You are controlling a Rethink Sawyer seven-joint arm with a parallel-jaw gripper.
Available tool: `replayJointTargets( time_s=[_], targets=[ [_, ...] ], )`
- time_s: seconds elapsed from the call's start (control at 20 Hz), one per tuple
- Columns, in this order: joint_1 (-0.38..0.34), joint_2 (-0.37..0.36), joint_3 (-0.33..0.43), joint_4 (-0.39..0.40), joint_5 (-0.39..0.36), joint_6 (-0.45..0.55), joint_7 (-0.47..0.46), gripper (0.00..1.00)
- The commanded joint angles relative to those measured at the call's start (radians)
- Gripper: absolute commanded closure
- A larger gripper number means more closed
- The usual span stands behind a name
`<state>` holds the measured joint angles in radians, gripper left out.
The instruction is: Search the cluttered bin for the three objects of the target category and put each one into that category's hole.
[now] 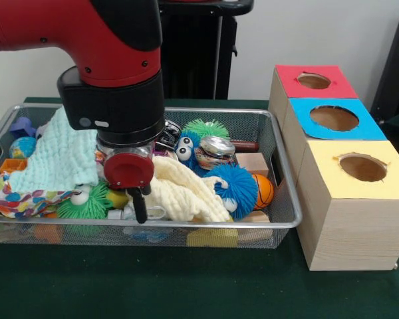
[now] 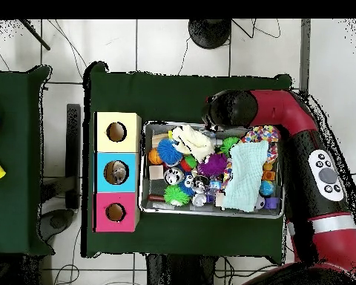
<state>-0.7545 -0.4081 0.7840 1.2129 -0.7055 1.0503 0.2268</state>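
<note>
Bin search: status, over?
Gripper low in bin, state unclear. Clear bottle visible by the gripper. Cream cloth, mint cloth, blue fuzzy ball cover the pile.

- The glossy red tubular arm (image 1: 60,30) carries small dark screws on its rounded shell.
- A black boxy wrist housing (image 1: 113,106) shows a pale oval marking and a round button.
- A red round cap (image 1: 128,171) has a red centre.
- From overhead, a grey oval button panel (image 2: 326,176) and a pale band (image 2: 337,223) mark the red link.

front close, overhead far, bin (image 1: 287,199) shared
</note>
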Motion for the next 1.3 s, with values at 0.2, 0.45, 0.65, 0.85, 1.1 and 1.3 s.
replayJointTargets(
  time_s=[0.2,0.45,0.65,0.85,1.1,1.3],
  targets=[
    [0.007,0.037,-0.084,0.048,-0.006,0.039,-0.004,0.00],
    [0.006,0.046,-0.087,0.048,-0.004,0.025,-0.011,0.00],
    [0.003,0.059,-0.086,0.056,-0.003,0.008,-0.012,0.00],
    [0.000,0.057,-0.076,0.069,0.008,-0.004,-0.007,0.00],
    [-0.012,0.058,-0.066,0.083,0.016,-0.025,-0.010,0.00],
    [-0.018,0.065,-0.060,0.089,0.021,-0.041,-0.008,0.00]
  ],
)
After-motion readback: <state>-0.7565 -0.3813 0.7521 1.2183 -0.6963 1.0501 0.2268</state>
